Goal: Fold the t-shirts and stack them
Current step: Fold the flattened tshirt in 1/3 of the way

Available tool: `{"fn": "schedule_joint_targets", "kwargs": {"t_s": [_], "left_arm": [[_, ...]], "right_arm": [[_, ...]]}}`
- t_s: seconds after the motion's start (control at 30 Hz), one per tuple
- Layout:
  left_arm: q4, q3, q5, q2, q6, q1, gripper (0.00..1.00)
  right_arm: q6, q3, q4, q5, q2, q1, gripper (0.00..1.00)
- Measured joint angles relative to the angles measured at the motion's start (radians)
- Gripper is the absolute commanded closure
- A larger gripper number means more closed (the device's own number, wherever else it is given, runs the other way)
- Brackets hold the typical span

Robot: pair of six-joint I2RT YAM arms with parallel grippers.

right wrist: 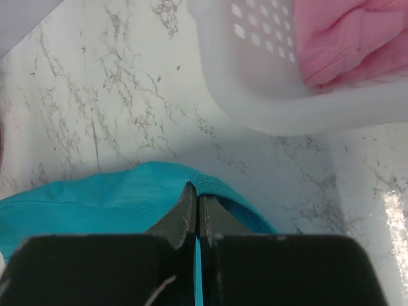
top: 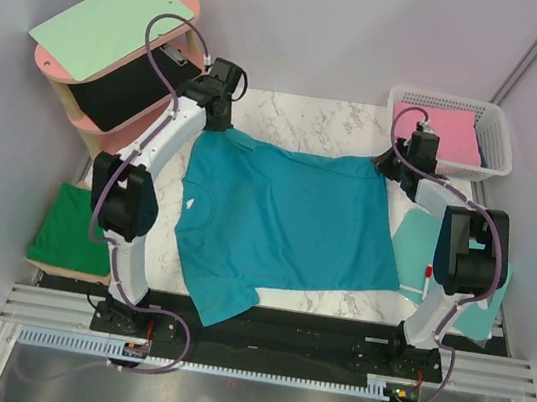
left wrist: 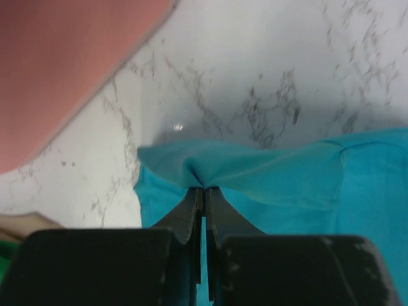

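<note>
While left hand (left wrist: 204,189) and right hand (right wrist: 196,188) clench its far edge, teal t-shirt (top: 287,214) lies crosswise, collar left.

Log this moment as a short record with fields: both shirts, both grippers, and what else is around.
teal t-shirt: spread across the marble table
left gripper: shut on the shirt's far left corner
right gripper: shut on its far right corner
green t-shirt: lying off to the left, beside the left arm, held by neither gripper
white basket: far right corner, pink cloth inside
</note>
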Motion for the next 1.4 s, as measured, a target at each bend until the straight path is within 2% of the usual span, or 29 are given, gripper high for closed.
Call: {"fn": "schedule_joint_targets", "kwargs": {"t_s": [0.13, 0.3, 0.57, 0.93, 1.4], "left_arm": [[0.006, -0.196, -0.017, -0.113, -0.03, 0.0, 0.98], [0.008, -0.369, -0.025, -0.186, -0.069, 0.0, 0.98], [0.021, -0.531, -0.033, -0.222, -0.108, 0.0, 0.98], [0.021, -0.648, -0.004, -0.402, -0.133, 0.0, 0.98], [0.017, -0.822, 0.076, -0.423, -0.163, -0.048, 0.98]], "right_arm": [[0.0, 0.011, -0.024, -0.015, 0.04, -0.022, 1.0], [-0.002, 0.022, -0.08, -0.023, 0.075, -0.021, 1.0], [-0.033, 0.047, -0.184, -0.017, 0.079, -0.02, 1.0], [-0.066, 0.183, -0.287, -0.018, 0.101, -0.033, 1.0], [-0.092, 0.26, -0.378, -0.044, 0.207, -0.035, 0.99]]}}
